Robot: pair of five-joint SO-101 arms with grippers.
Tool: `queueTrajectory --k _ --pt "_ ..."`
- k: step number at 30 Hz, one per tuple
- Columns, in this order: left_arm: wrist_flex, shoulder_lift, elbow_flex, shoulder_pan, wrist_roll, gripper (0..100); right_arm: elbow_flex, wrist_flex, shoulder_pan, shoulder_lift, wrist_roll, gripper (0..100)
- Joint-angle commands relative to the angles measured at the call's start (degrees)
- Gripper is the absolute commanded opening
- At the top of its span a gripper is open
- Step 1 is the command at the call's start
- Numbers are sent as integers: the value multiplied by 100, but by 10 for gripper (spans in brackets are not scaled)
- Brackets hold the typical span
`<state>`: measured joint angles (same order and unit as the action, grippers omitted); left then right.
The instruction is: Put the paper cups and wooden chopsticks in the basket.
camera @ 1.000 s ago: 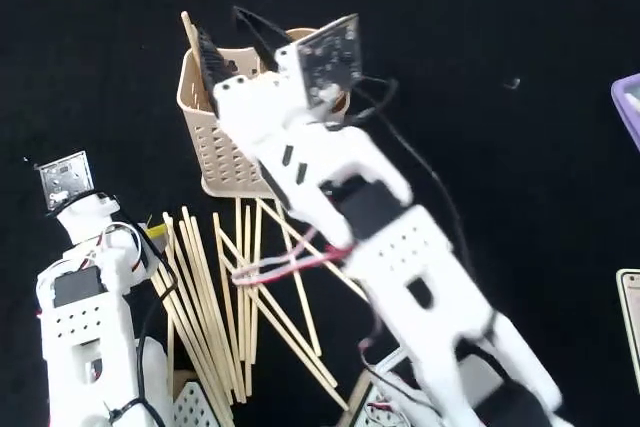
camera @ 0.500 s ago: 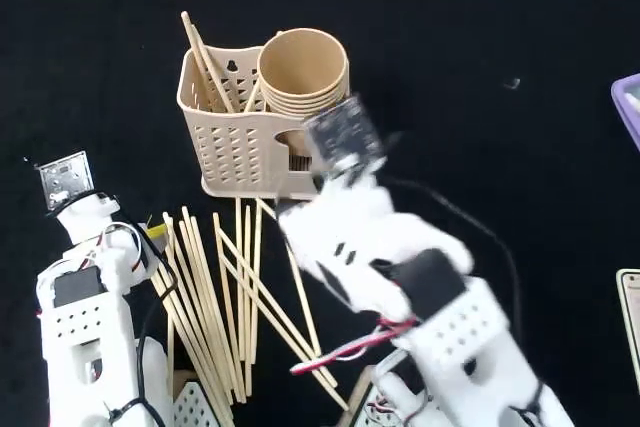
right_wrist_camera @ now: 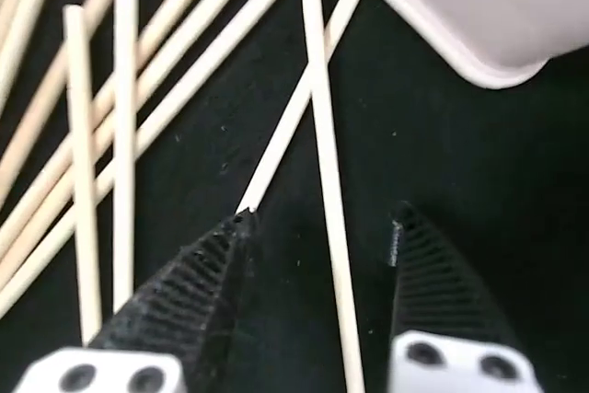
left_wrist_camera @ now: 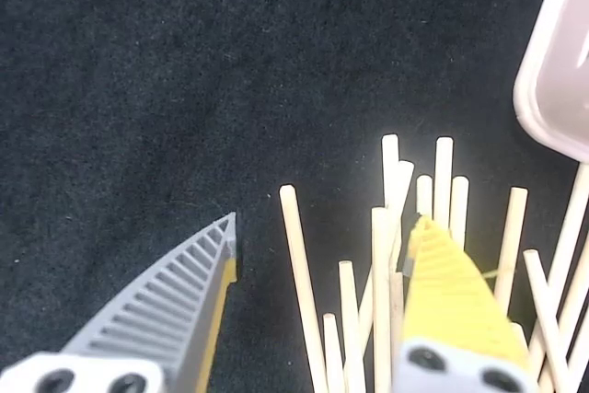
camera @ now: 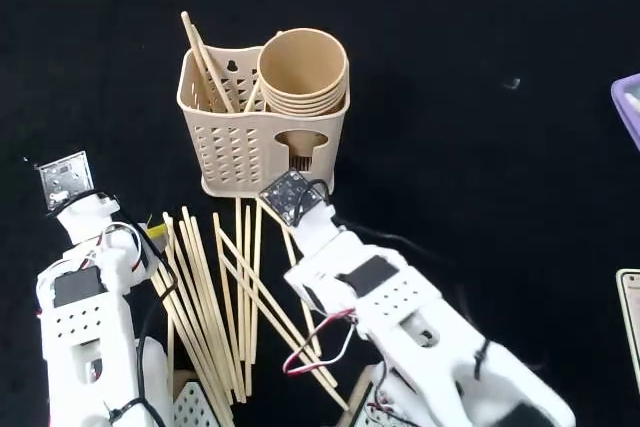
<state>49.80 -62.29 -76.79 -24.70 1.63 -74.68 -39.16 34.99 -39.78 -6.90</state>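
A beige basket (camera: 240, 152) stands at the back of the black table, with stacked paper cups (camera: 303, 67) and three chopsticks (camera: 205, 57) in it. Several loose wooden chopsticks (camera: 235, 297) lie fanned out in front of it. My right arm (camera: 370, 292) is low over them, just in front of the basket. My right gripper (right_wrist_camera: 322, 216) is open, with one chopstick (right_wrist_camera: 324, 154) lying between its black fingers and the basket's corner (right_wrist_camera: 479, 6) just beyond. My left gripper (left_wrist_camera: 327, 223) is open over the chopstick ends (left_wrist_camera: 391, 190), with nothing in it.
A purple object (camera: 628, 97) sits at the right edge of the table, and a pale flat thing (camera: 630, 332) lies lower on that edge. The left arm's body (camera: 85, 317) stands at the near left beside the chopstick pile.
My right arm has drawn back from over the basket and come down onto the loose chopsticks in front of it. The left arm has not moved.
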Motion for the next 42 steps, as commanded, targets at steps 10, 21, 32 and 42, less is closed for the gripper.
queueTrajectory --k 10,21,32,42 --pt "-88 -79 13 13 -9 292 936 -580 237 884 598 220" --pt "-264 -79 -75 40 -9 292 259 -105 774 207 747 220" --pt "-316 -79 -110 13 -9 292 629 -132 686 927 738 310" --pt "-290 -79 -110 13 -9 292 945 -237 677 1640 738 111"
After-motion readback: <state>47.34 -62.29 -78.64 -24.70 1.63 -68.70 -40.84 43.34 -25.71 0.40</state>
